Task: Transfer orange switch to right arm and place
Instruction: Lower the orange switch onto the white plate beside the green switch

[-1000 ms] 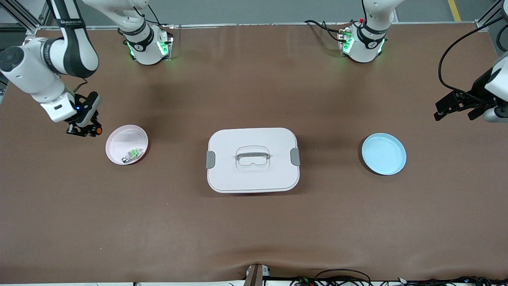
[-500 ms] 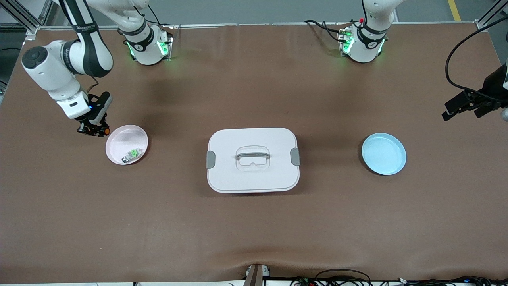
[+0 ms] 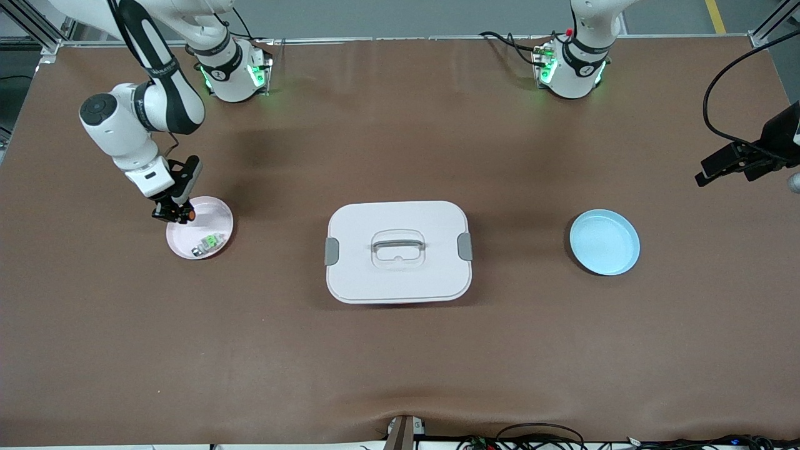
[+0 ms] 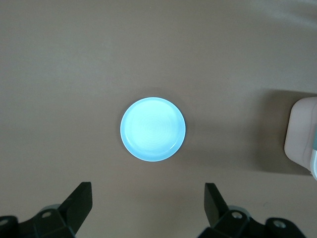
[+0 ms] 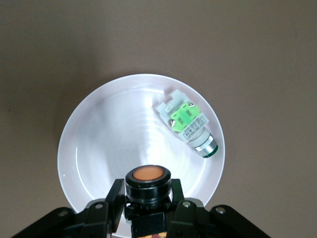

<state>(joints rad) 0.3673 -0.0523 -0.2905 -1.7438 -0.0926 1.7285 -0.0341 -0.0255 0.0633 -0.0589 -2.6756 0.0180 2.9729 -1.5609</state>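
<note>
The right gripper (image 3: 173, 215) has its fingers (image 5: 115, 198) clamped on the orange switch (image 5: 148, 182), gripping the black body from both sides with the round orange cap facing toward the wrist. Gripper and switch hang over the rim of the pink plate (image 3: 215, 212), at the edge nearest the right arm's end of the table. In that plate lies a small green-and-silver part (image 3: 209, 243), on its side, nearer to the front camera than the plate's centre and apart from the switch. The right arm (image 3: 134, 122) reaches down to the plate from its base along the table's back edge. The white lidded box (image 3: 398, 251) with a grey handle and grey side clips sits well apart from the pink plate, toward the left arm's end of the table. The blue plate (image 3: 604, 242) lies further toward that same end, with the box between the two plates. The left gripper (image 4: 146, 210) waits with its fingers (image 4: 80, 201) spread wide and grasping nothing, held in the air past the blue plate, at the end of the table most distant from the pink plate.
</note>
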